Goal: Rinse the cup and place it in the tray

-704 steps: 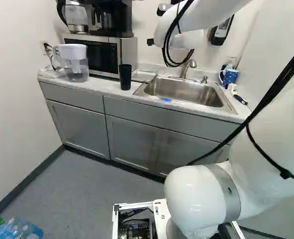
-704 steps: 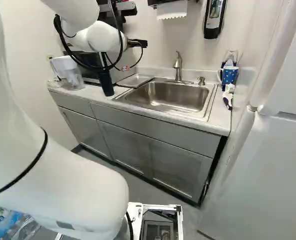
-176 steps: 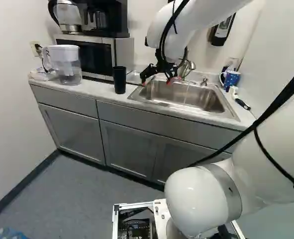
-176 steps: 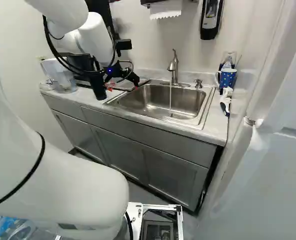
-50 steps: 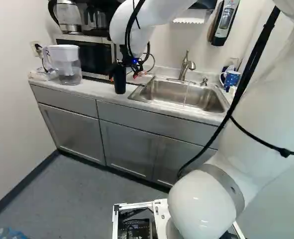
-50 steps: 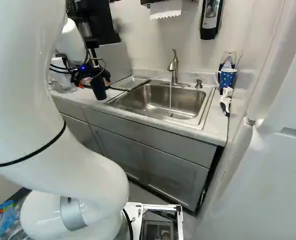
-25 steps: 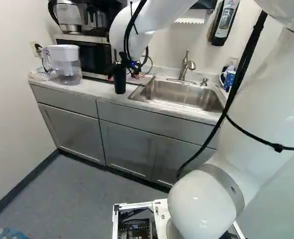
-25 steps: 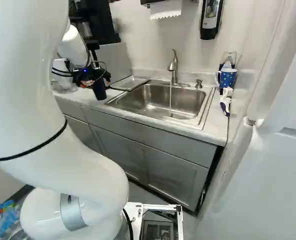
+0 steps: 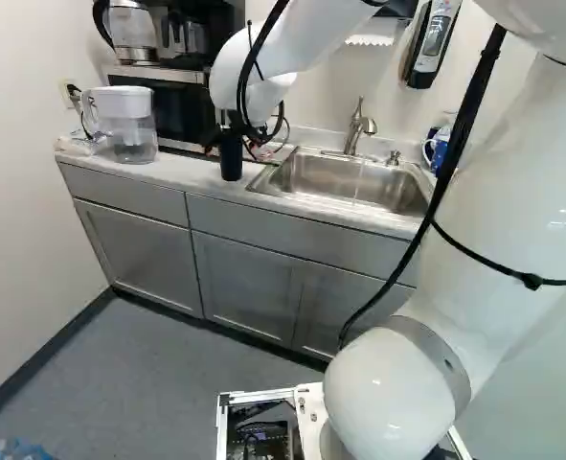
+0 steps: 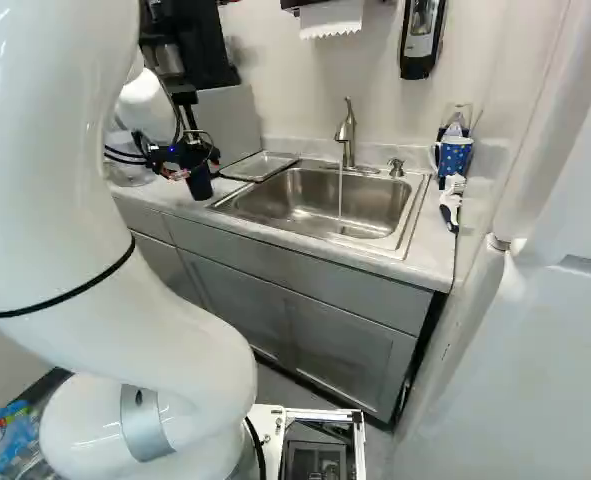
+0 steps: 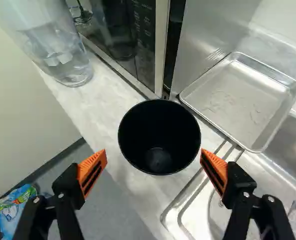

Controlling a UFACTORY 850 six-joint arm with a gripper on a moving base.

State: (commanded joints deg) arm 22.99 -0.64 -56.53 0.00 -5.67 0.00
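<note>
At the cup in the right base view, the gripper stands over the counter. The wrist view shows the gripper open, its orange pads apart on either side of the near part of the black cup. Neither pad clearly touches it. Upright and open at the top, the cup stands on the counter left of the sink. The metal tray lies flat beside the sink, with nothing on it. Water runs from the faucet into the sink.
A water pitcher and a microwave are left of and behind the cup. At the sink's right stand a blue dotted mug and a brush. A soap dispenser hangs on the wall.
Earlier the base moved slightly and the water came on. Since then my arm has swung from beside the faucet to the cup, and lately the gripper has shifted slightly around it.
</note>
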